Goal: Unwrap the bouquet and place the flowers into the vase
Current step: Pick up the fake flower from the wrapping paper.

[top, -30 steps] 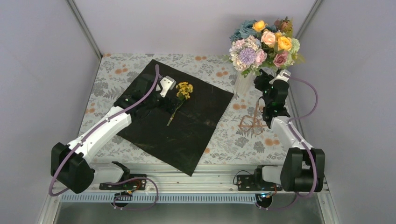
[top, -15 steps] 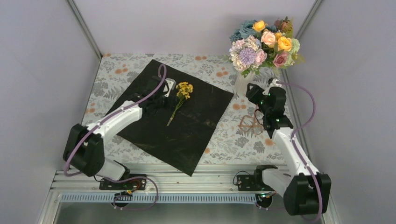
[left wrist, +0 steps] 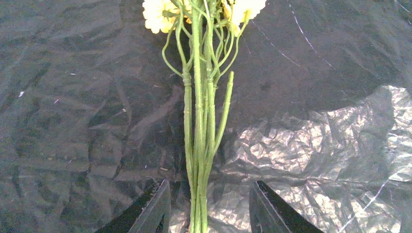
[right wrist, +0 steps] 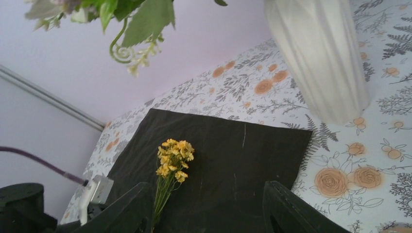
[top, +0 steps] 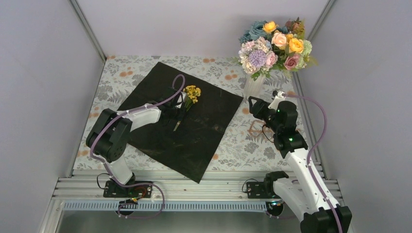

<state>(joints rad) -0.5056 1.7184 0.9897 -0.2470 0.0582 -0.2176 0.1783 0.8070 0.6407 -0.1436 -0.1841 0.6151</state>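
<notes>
The black sheet point(top: 194, 131) of the bouquet lies spread flat on the tablecloth. On it rests one sprig of yellow flowers point(top: 192, 92), its green stems point(left wrist: 199, 145) running between the fingers of my left gripper point(left wrist: 209, 213). The jaws stand open either side of the stems, with a gap on both sides. The white ribbed vase point(top: 253, 87) at the back right holds a mixed bunch of flowers point(top: 274, 46). My right gripper point(top: 253, 104) hovers in front of and just right of the vase point(right wrist: 320, 58), open and empty point(right wrist: 209, 213), facing the yellow sprig point(right wrist: 172, 158).
A floral-print tablecloth point(top: 233, 145) covers the table. A loop of copper-coloured wire or ribbon point(top: 256, 128) lies beside the right arm. Grey walls and metal frame posts close in the left, back and right sides.
My left arm has come down onto the yellow sprig and its jaws have narrowed around the stems. My right arm has pulled back from the vase, toward the left and front.
</notes>
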